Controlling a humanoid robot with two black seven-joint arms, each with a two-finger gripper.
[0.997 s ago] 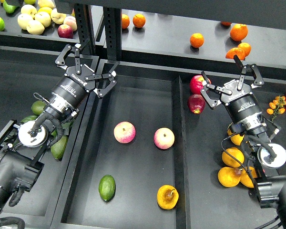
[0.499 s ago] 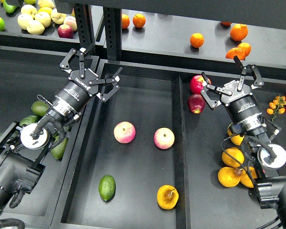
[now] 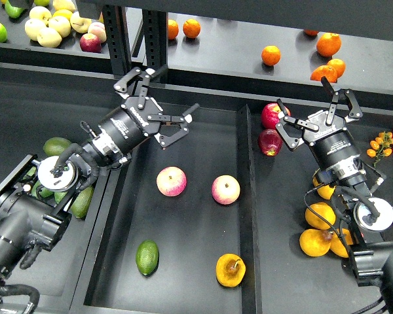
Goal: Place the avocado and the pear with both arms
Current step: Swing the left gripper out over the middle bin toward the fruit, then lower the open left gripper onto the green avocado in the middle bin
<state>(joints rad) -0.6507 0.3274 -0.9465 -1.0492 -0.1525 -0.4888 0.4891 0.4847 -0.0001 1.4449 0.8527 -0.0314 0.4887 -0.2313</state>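
Observation:
The avocado [image 3: 147,257], small, smooth and green, lies at the front left of the middle black tray [image 3: 183,288]. The pear [image 3: 230,270], golden orange with a dark dimple, lies at the tray's front right. My left gripper [image 3: 158,98] is open and empty above the tray's far left part, well behind both fruits. My right gripper [image 3: 318,104] is open and empty over the right compartment, beside two red apples [image 3: 270,128].
Two pink-yellow apples [image 3: 171,181] [image 3: 225,190] lie in the tray's middle. Longer dull avocados [image 3: 57,146] lie in the left bin, orange-yellow fruits [image 3: 319,229] at the right. Oranges [image 3: 327,44] and pale apples [image 3: 49,27] sit on the back shelf.
My left gripper has swung to the right, from above the tray's left rim to over the tray's far part, still open. The right arm and the fruits have not moved.

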